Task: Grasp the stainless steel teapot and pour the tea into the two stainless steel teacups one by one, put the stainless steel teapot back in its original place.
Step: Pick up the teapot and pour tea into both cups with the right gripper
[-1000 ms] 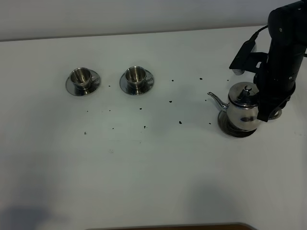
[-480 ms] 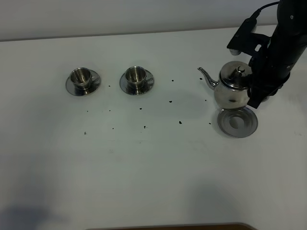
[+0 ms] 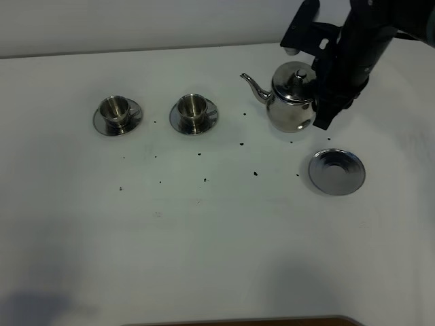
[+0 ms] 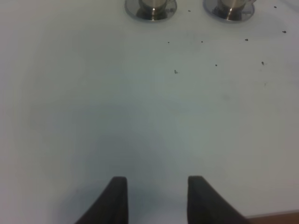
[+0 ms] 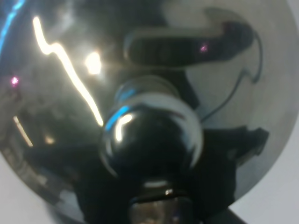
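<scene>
The stainless steel teapot (image 3: 292, 103) hangs in the air at the back right of the white table, spout pointing left. My right gripper (image 3: 321, 102) is shut on its handle side; the handle is hidden behind the arm. In the right wrist view the domed lid and its knob (image 5: 150, 139) fill the picture. The steel disc (image 3: 336, 172) lies bare, in front and right of the pot. The two teacups, left (image 3: 115, 109) and right (image 3: 192, 106), stand on saucers at the back left. My left gripper (image 4: 156, 198) is open and empty above bare table, with the saucers (image 4: 150, 7) ahead of it.
Small dark specks (image 3: 255, 173) lie scattered on the table between the cups and the disc. The table's far edge meets a wall (image 3: 170, 27) behind the cups. A dark edge (image 3: 245, 321) shows at the front.
My right gripper has lifted the teapot off the steel disc and carried it up and to the left, toward the cups. The disc now lies uncovered.
</scene>
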`<state>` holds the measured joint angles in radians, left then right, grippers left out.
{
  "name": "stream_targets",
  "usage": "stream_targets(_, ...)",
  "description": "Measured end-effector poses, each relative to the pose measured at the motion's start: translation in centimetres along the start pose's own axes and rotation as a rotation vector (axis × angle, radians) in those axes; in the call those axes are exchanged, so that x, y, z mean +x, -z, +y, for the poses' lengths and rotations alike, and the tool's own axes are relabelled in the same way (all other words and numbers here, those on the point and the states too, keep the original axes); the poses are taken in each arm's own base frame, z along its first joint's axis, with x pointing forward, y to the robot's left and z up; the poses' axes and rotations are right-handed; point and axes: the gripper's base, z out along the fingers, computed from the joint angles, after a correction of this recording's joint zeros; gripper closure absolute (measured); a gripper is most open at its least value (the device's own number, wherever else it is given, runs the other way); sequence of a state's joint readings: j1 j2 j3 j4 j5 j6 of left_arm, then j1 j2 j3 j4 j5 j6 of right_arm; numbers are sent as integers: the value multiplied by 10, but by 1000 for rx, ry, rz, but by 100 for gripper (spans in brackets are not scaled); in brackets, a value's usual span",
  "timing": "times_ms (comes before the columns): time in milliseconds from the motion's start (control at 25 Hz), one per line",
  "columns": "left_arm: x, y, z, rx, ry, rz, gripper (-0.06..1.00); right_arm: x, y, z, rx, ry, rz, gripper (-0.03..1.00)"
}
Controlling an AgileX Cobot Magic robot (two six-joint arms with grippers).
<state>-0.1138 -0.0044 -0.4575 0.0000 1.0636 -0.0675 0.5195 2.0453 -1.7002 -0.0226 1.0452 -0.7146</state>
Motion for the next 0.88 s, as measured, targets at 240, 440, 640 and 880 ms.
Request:
stream_targets(240,0,0,0,0,0,0,58,-45,-18,-6,53,103,42,78)
stream_targets(440,0,0,0,0,0,0,58,-72,-34,-1,84,169,80,78)
stream_targets(640,0,0,0,0,0,0,58,-89,-44,11,137,252,113,78)
stream_targets(880,0,0,0,0,0,0,58,-97,-57,22,177,317,160,78)
